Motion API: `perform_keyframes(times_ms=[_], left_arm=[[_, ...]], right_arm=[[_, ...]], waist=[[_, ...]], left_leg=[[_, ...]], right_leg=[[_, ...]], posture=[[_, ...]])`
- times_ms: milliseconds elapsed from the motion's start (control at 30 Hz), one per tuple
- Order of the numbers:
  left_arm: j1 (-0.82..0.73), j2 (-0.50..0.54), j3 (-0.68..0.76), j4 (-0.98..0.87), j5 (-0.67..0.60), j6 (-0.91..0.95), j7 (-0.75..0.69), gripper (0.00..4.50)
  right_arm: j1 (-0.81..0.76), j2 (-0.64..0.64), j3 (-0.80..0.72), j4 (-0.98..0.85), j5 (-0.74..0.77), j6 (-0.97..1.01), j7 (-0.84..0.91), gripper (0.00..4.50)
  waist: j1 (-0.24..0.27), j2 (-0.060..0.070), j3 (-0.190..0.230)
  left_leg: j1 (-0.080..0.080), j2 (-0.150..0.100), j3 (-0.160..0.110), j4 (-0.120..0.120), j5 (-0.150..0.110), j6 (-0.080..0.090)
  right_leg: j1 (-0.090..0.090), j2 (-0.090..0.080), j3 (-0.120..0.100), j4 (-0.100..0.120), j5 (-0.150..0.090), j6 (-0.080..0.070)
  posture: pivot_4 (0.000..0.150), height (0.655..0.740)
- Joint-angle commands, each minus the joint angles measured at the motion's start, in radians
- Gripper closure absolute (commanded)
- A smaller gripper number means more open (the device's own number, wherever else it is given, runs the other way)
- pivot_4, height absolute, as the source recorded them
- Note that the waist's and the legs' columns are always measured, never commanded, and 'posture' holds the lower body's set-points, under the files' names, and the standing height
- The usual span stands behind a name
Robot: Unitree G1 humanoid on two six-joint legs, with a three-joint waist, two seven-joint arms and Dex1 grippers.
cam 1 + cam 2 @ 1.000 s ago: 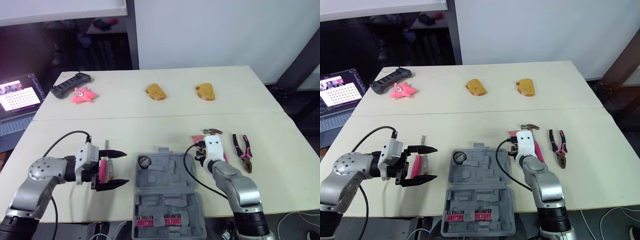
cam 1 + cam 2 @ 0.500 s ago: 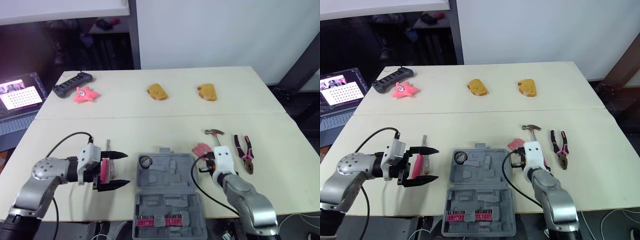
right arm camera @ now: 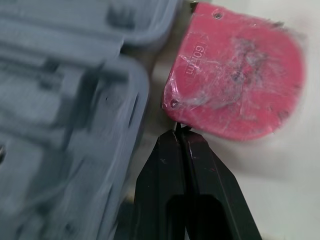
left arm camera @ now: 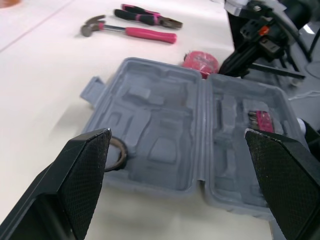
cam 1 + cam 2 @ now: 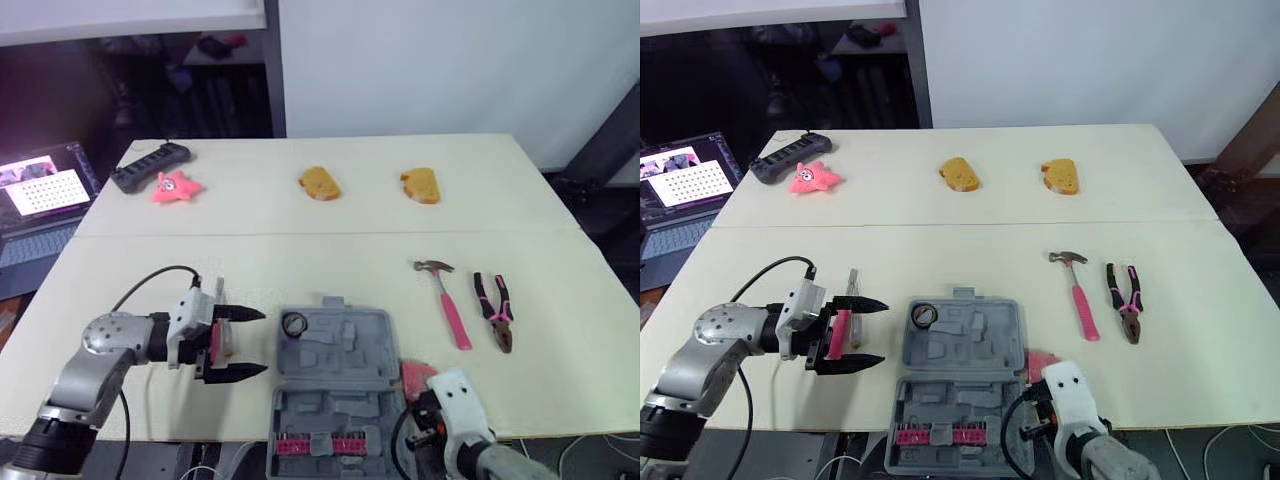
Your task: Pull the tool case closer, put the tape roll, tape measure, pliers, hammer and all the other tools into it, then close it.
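The grey tool case (image 5: 350, 372) lies open near the table's front edge, with the tape roll (image 5: 293, 323) in its far-left pocket. My left gripper (image 5: 262, 342) hovers open just left of the case, over a pink screwdriver (image 5: 840, 327). The red tape measure (image 5: 415, 375) lies against the case's right side. My right gripper (image 3: 178, 131) is shut, its tips pinched at the tape measure's (image 3: 235, 85) near edge. The pink-handled hammer (image 5: 447, 302) and the pliers (image 5: 496, 311) lie to the right of the case.
A row of pink bits (image 5: 318, 445) sits in the case's near half. On the far table lie two yellow sponges (image 5: 319, 184) (image 5: 423, 185), a pink star toy (image 5: 174, 187) and a black controller (image 5: 148, 165). A laptop (image 5: 45, 190) stands off the table's left.
My right arm has drawn back toward the near edge, and the tape measure came with it from beside the hammer to the case's right side. The left gripper has barely moved.
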Motion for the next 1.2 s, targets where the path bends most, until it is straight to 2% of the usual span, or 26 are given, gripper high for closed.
perform_keyframes(times_ms=[33,333,433,667,700,800,933,1033,1100,1200], left_arm=[[-0.009,0.002,0.005,-0.003,-0.006,-0.015,-0.015,0.00],[-0.017,0.001,0.000,0.005,-0.006,-0.011,-0.027,0.00],[-0.015,0.002,0.002,0.003,-0.006,-0.010,-0.027,0.00],[-0.007,0.004,0.004,-0.004,-0.006,-0.010,-0.024,0.00],[-0.005,0.004,0.004,-0.006,-0.006,-0.010,-0.023,0.00],[-0.004,0.004,0.005,-0.008,-0.006,-0.008,-0.019,0.00],[-0.010,0.000,0.001,-0.003,-0.004,-0.005,-0.015,0.00],[-0.021,-0.004,-0.004,0.005,0.000,-0.003,-0.012,0.00],[-0.030,-0.008,-0.007,0.009,0.001,0.000,-0.011,0.00],[-0.039,-0.008,-0.007,0.009,0.000,0.004,-0.011,0.00]], right_arm=[[0.054,0.024,-0.004,-0.065,0.013,0.021,-0.017,4.46],[0.065,0.042,-0.032,-0.065,0.002,0.023,-0.033,4.46],[0.071,0.043,-0.056,-0.076,0.010,0.024,-0.024,3.63],[0.092,0.026,-0.140,-0.099,0.047,0.022,0.013,0.23],[0.099,0.011,-0.158,-0.099,0.065,0.008,0.024,0.10],[0.114,-0.056,-0.230,-0.099,0.131,-0.043,0.072,0.10],[0.142,-0.303,-0.383,-0.099,0.195,-0.172,0.302,0.10],[0.128,-0.437,-0.462,-0.070,0.209,-0.257,0.471,0.10],[0.110,-0.598,-0.454,0.025,0.131,-0.427,0.639,0.10],[-0.020,-0.822,-0.348,0.221,0.020,-0.727,0.865,0.10]], waist=[[0.002,0.000,0.000],[0.002,0.000,0.000],[0.002,0.000,0.000],[0.002,0.000,0.000],[0.002,0.000,0.000],[0.001,0.000,0.000],[0.002,0.000,0.000],[0.002,-0.001,0.001],[0.001,-0.001,0.001],[-0.002,-0.003,0.001]], left_leg=[[0.000,0.000,0.000,0.000,0.000,0.000],[0.000,0.001,-0.001,0.000,0.000,-0.001],[0.000,0.001,-0.001,0.000,0.000,-0.001],[0.001,0.001,-0.001,0.000,0.000,-0.001],[0.001,0.001,-0.001,0.000,0.000,-0.001],[0.001,0.001,-0.001,0.000,0.000,-0.001],[0.001,0.000,0.000,0.001,0.000,-0.001],[0.001,0.001,0.000,0.002,0.000,-0.001],[0.001,0.001,0.000,0.002,0.001,-0.001],[0.002,0.001,0.003,0.002,0.001,-0.001]], right_leg=[[0.000,0.000,0.000,0.000,0.000,0.000],[0.000,0.001,0.000,0.001,-0.001,0.000],[0.000,0.001,0.000,0.001,-0.001,0.001],[0.000,0.001,0.000,0.001,-0.001,0.001],[0.000,0.001,0.000,0.001,-0.001,0.001],[0.000,0.001,0.000,0.001,-0.001,0.001],[0.002,0.000,0.000,0.001,-0.001,0.002],[0.003,0.001,-0.002,0.001,-0.001,0.002],[0.003,0.002,-0.002,0.001,-0.001,0.002],[0.004,0.000,-0.002,-0.001,-0.001,0.003]], posture=[[0.150,0.7400],[0.150,0.7400],[0.150,0.7400],[0.150,0.7400],[0.150,0.7400],[0.150,0.7400],[0.150,0.7400],[0.150,0.7400],[0.150,0.7400],[0.150,0.7400]])
